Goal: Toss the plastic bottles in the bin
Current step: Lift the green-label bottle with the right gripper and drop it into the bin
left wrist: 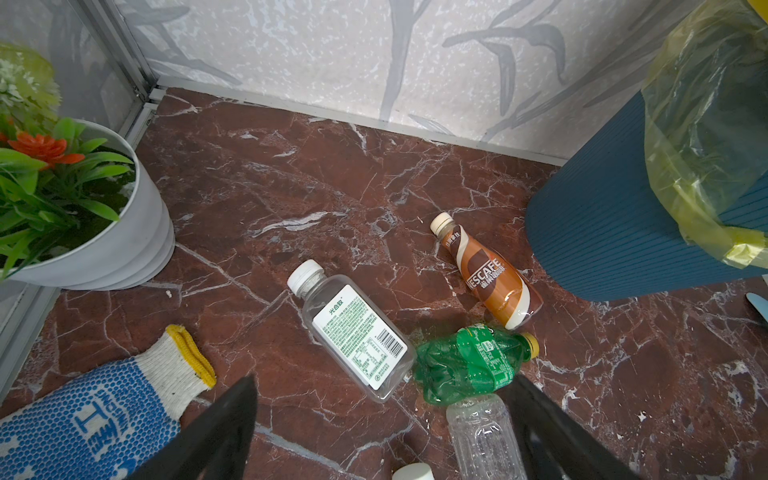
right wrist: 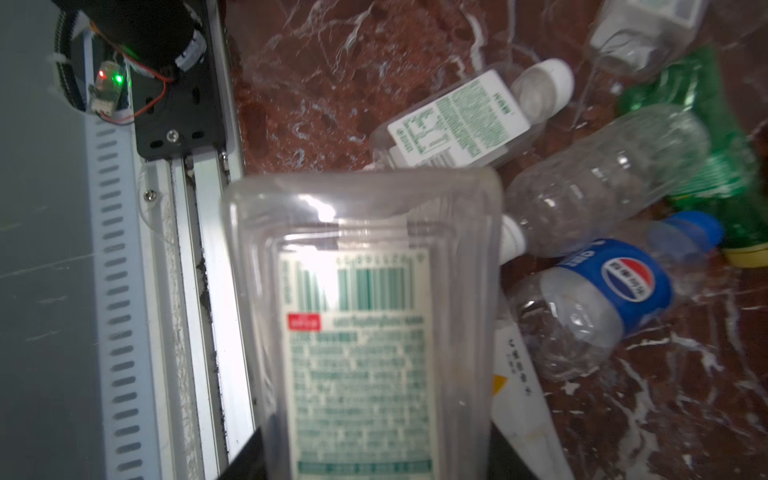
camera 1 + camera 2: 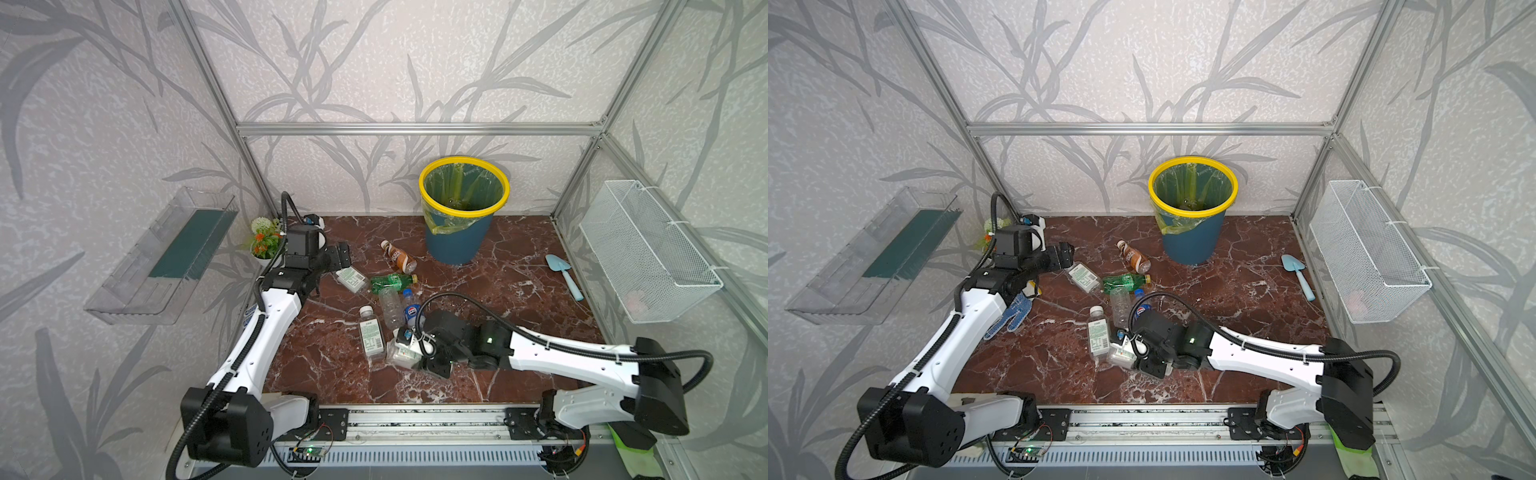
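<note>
Top views both show the dark-red marble worktop, with the blue bin, yellow-rimmed and bag-lined, standing at the back wall, close to one of the bottles scattered across the middle and front. The right claw grips the flat sides of a square clear bottle near the front edge. The left claw hangs wide open and empty near the back-left bottles. To do this step well, the right arm should probably lift straight up, clear of the close neighbours. It should hold gently, since thin plastic buckles, and let go only above the bin's mouth. Readable print: NESCAFE on the brown bottle and a Pepsi emblem on the blue-labelled bottle. The held bottle's barcode label is too blurred to read.
</note>
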